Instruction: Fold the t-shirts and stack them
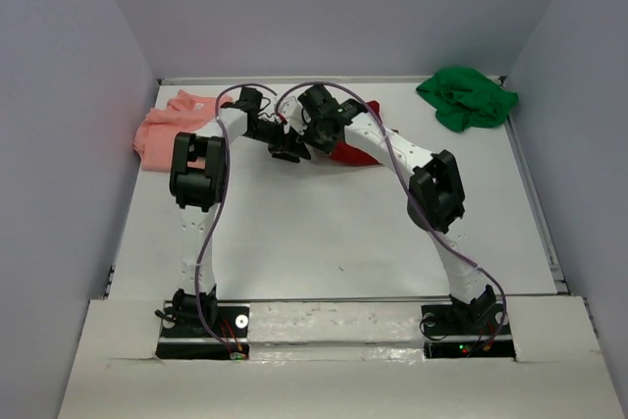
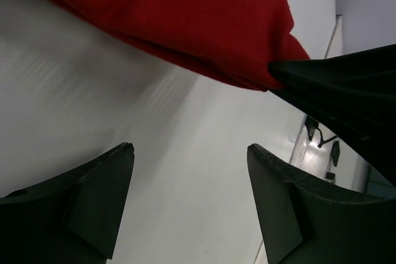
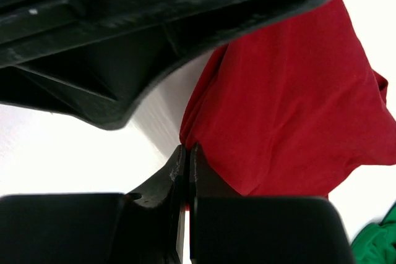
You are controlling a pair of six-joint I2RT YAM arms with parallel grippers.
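Table (image 1: 324,233) far edge: L t-shirt (image 1: 162,134), ctr t-shirt (image 1: 345,154), R t-shirt (image 1: 466,97).

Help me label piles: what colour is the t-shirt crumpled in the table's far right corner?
That t-shirt is bright green; the top external view shows it best.

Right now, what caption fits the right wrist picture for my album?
The shut right gripper pinches the dark red t-shirt over the white table; the green t-shirt peeks in.

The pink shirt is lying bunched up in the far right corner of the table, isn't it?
Not quite. The pink shirt is bunched up in the far left corner of the table, as the top external view shows. The far right corner holds the green shirt.
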